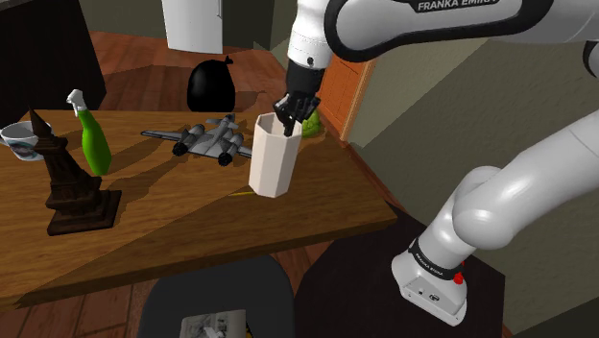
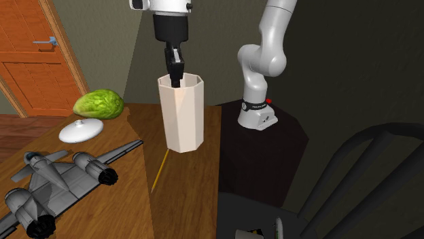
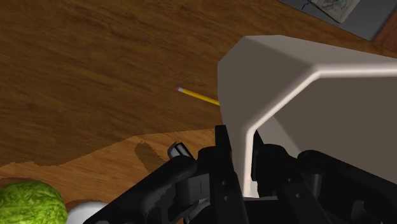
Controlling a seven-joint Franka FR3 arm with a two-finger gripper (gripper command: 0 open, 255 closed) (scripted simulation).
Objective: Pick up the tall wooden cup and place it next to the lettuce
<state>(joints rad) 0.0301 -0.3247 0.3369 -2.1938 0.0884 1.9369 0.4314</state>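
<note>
The tall cup [image 1: 274,158] [image 2: 182,119] [image 3: 318,108] is pale cream with flat facets and is held upright above the wooden table [image 1: 173,230] near its edge. My black gripper [image 1: 291,120] [image 2: 176,76] [image 3: 245,172] comes down on its rim, one finger inside and one outside. The fingers are shut on the cup's wall. The green lettuce [image 1: 309,127] [image 2: 99,103] [image 3: 28,202] lies just beyond the cup, at the table's end near the orange door.
A white lid [image 2: 80,130] lies beside the lettuce, and a yellow pencil [image 3: 200,97] below the cup. A grey toy plane [image 1: 206,140], a green spray bottle [image 1: 93,139], a dark tower statue [image 1: 67,178] and a bowl [image 1: 21,139] stand farther along the table.
</note>
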